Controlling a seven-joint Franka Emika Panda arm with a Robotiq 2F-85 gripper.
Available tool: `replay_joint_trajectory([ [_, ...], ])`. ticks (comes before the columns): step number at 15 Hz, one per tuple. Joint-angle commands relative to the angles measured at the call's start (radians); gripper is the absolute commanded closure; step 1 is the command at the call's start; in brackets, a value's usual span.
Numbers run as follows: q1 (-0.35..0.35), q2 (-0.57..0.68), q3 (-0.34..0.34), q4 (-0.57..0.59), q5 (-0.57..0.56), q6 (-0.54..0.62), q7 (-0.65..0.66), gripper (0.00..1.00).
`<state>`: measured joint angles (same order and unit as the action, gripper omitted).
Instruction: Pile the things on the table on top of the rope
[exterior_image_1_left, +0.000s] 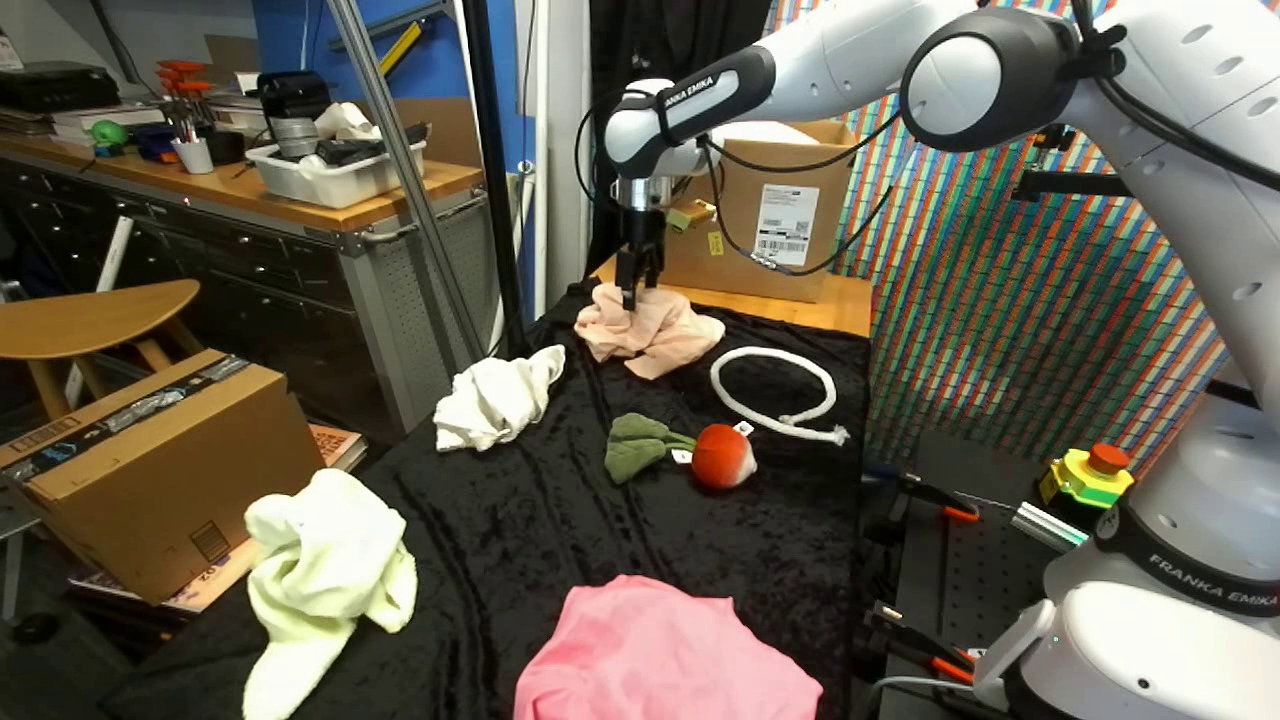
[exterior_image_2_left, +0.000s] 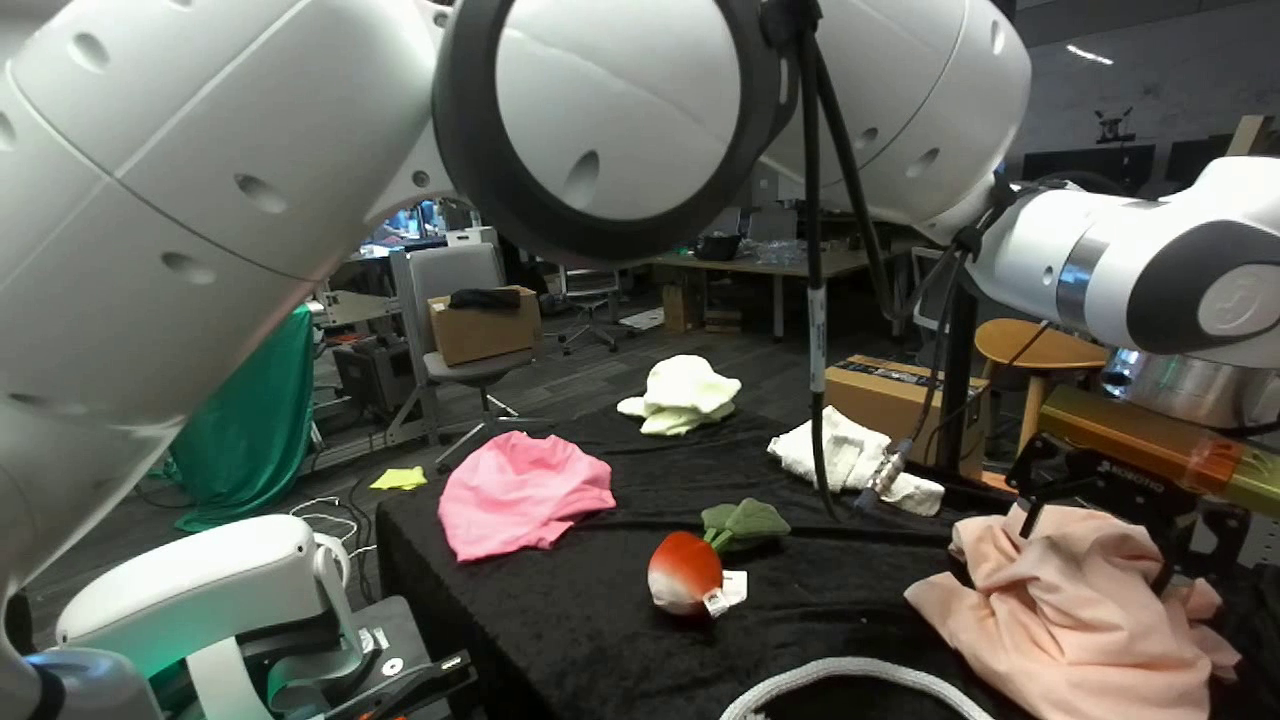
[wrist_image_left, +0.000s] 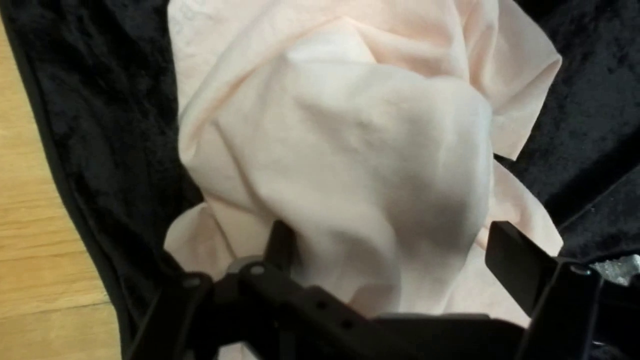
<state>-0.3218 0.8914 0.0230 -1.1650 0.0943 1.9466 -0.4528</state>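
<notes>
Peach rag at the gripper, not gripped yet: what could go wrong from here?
The open gripper straddles a bunched fold of the peach rag; closing may catch only that fold and let the rest slip. Its loose corners could trail and drag the rope, which lies nearby, out of shape. The red plush toy lies beside the rope, so a hanging rag might bump it.

Both exterior views share the wide black velvety table (exterior_image_1_left: 560, 530), looking down across it from different sides. The wrist view faces down, close over crumpled peach cloth (wrist_image_left: 345, 160), mid-frame.
</notes>
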Motion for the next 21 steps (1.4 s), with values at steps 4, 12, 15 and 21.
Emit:
replay_joint_trajectory([
  [4,0.004,0.041,-0.011,0.033,-0.01,-0.004,0.0,0.0],
  [12,0.011,0.035,-0.025,-0.002,-0.038,0.063,-0.004,0.32],
  [15,0.016,0.031,-0.032,-0.018,-0.064,0.096,-0.004,0.59],
  [21,-0.018,-0.031,0.013,-0.074,-0.058,0.016,-0.135,0.94],
])
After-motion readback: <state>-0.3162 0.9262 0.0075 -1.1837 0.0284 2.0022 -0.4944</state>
